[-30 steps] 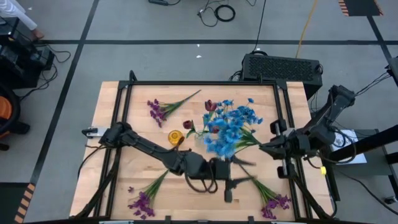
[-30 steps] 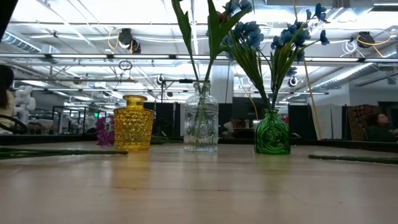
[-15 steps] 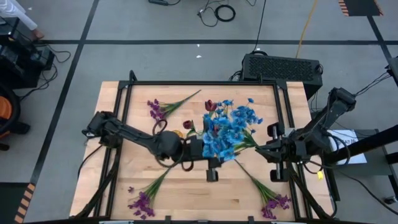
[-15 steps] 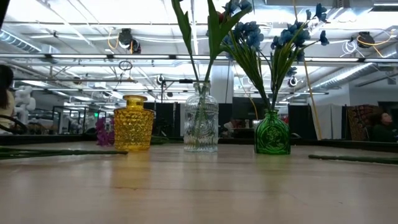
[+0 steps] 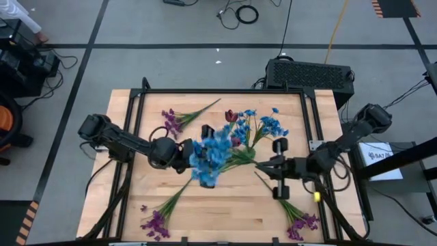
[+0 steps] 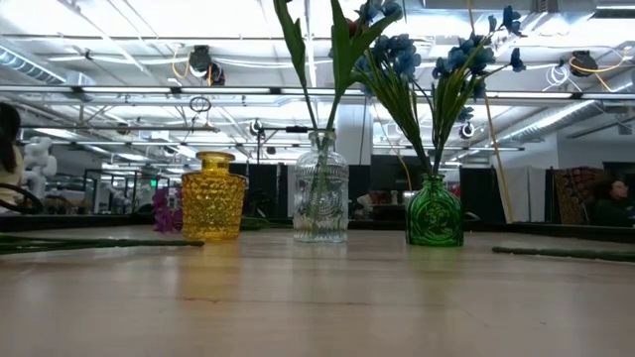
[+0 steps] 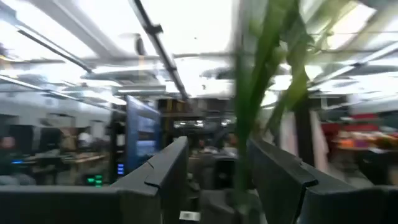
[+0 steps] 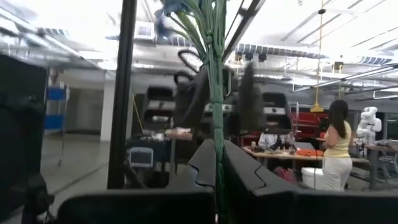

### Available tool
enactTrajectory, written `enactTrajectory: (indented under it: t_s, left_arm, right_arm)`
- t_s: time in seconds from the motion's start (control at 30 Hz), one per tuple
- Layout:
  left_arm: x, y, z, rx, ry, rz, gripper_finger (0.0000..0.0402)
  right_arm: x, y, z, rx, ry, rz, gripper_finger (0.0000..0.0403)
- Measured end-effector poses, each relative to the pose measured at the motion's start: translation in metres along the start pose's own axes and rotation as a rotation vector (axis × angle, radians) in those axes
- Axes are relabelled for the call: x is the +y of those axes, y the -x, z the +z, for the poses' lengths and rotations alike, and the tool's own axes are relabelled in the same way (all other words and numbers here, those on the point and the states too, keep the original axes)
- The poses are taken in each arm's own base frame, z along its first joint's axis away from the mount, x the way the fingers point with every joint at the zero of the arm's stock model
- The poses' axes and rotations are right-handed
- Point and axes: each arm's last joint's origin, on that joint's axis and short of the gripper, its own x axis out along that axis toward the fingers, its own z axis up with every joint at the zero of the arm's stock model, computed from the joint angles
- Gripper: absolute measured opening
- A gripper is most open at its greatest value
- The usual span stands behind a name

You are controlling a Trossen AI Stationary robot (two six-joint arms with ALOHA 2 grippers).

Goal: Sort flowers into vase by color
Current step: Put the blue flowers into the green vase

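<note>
Left gripper [image 5: 205, 164] part open around blue flowers [image 5: 213, 152] above table [image 5: 218, 212] centre, right gripper [image 5: 274, 167] pinched a green stem [image 8: 217, 118], w/ three vases [image 6: 320, 188] behind.

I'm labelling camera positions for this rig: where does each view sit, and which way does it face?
High: above the table, looking straight down; both arms show.
Low: at tabletop height, looking level across at the vases; no arm shows.
Left wrist: on the left arm, looking past the left gripper at a blurred stem.
Right wrist: on the right arm; the right gripper pinches a green stem.
Shared: high and low both show the blue flowers.
</note>
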Motion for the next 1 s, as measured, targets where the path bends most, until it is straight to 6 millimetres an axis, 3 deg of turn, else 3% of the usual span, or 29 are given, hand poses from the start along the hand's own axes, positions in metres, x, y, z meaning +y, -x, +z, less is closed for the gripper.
enactTrajectory:
  t_s: [0.37, 0.73, 0.87, 1.0]
  left_arm:
    - [-0.003, 0.005, -0.007, 0.045, 0.067, -0.079, 0.0173]
    - [-0.001, 0.005, -0.005, 0.038, 0.059, -0.055, 0.0168]
    - [-0.001, 0.005, -0.005, 0.038, 0.035, -0.053, 0.0136]
    - [-0.001, 0.005, -0.005, 0.036, 0.034, -0.064, 0.0078]
  right_arm:
    - [-0.014, -0.024, -0.038, -0.001, -0.038, 0.008, 0.0]
    - [-0.014, -0.025, -0.041, -0.006, -0.031, 0.002, 0.0]
    - [-0.014, -0.025, -0.041, -0.005, -0.03, 0.001, 0.0]
    - [-0.014, -0.025, -0.041, -0.005, -0.03, 0.002, 0.0001]
